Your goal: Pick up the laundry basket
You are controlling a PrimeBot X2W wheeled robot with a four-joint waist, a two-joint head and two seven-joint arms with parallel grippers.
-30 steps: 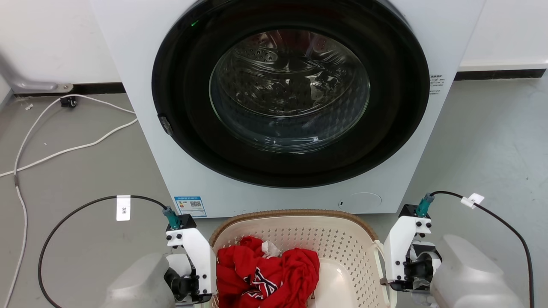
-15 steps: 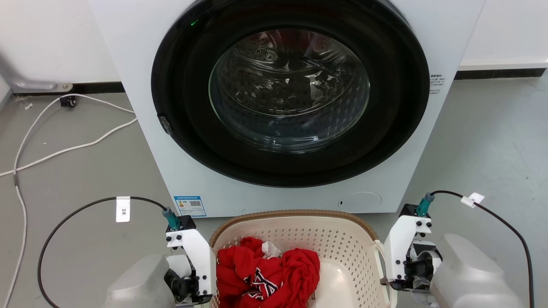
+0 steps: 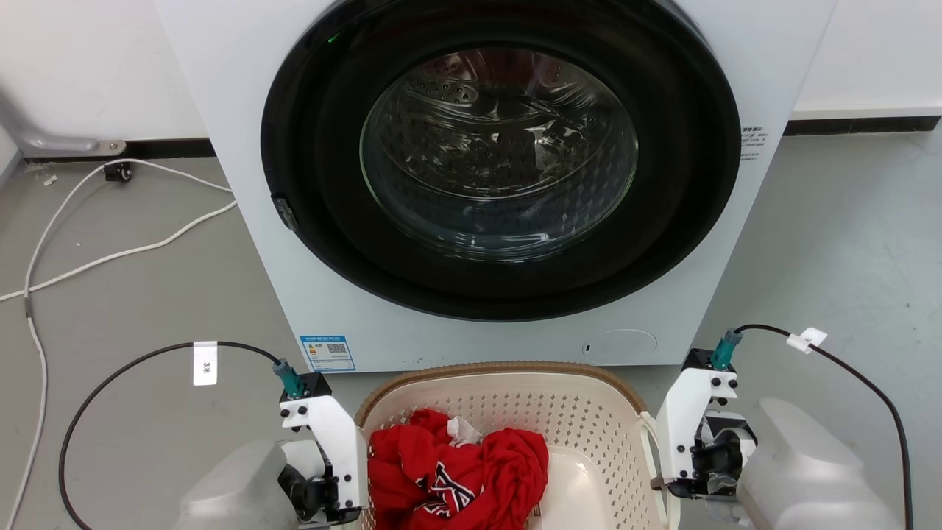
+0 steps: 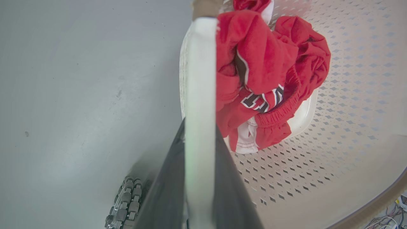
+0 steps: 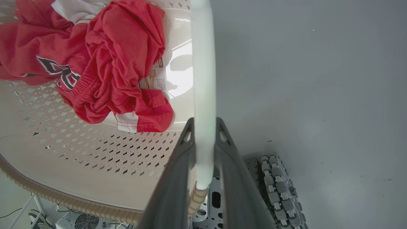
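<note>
From my station I read this as the grip stage of the lift; the laundry basket (image 3: 508,366) sits on the floor (image 3: 125,294) just in front of the washing machine (image 3: 243,147), between my two arms, with a bundle of red clothing (image 3: 456,471) heaped toward its left side; I cannot tell whether its base has left the floor; in the left wrist view the left claw (image 4: 200,127) is closed down to the width of the left loop handle (image 4: 200,70), the white band running straight up between the two dark fingers; in the right wrist view the right claw (image 5: 205,122) pinches the right loop handle (image 5: 203,63) the same way, fingers pressed to either face of it; nothing else is in either claw

What worries me is the lift itself; the handles are thin and look smooth, so if one arm rises ahead of the other I would expect the basket to tip and a handle to slide along the fingers; the clothing weighs on the left, which may add to that tilt and let it spill; the far rim is close to the machine's front, so any forward drift could knock it there; I judge a level, matched rise is what this calls for
</note>
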